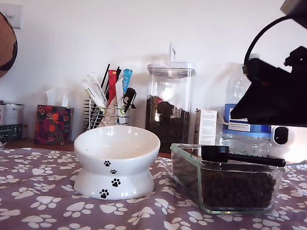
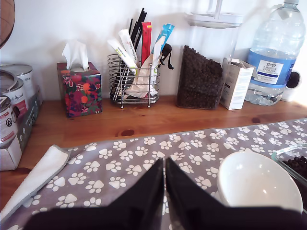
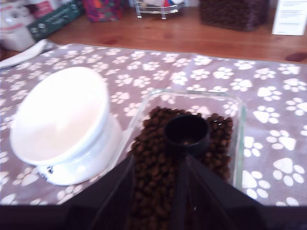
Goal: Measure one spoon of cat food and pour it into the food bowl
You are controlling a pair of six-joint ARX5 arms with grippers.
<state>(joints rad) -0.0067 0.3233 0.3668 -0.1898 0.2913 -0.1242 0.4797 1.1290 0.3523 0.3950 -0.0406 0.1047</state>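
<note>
1. Paw-print cloth (image 1: 38, 202) fills the foreground of the exterior view; on it, toward that view's left, stands the food bowl (image 1: 116, 160), white and empty.
2. Just beside it, toward the exterior view's right, sits the glass dish (image 1: 189, 169) of cat food (image 1: 235, 189), with the spoon (image 1: 230, 154) lying across its rim, cup barely holding any kibble.
3. My second gripper (image 3: 158, 189) hovers above the dish, fingers spread apart and gripping nothing; the spoon's cup lies just ahead of them.
4. My first gripper (image 2: 165, 191) hangs over the cloth near the bowl, fingers pressed together and empty.
5. Judging by this, the scoop is not yet grasped; next comes a descent onto the handle.
6. Most of the handle is hidden in the second wrist view, and the arm in the exterior view is only a dark shape.
</note>
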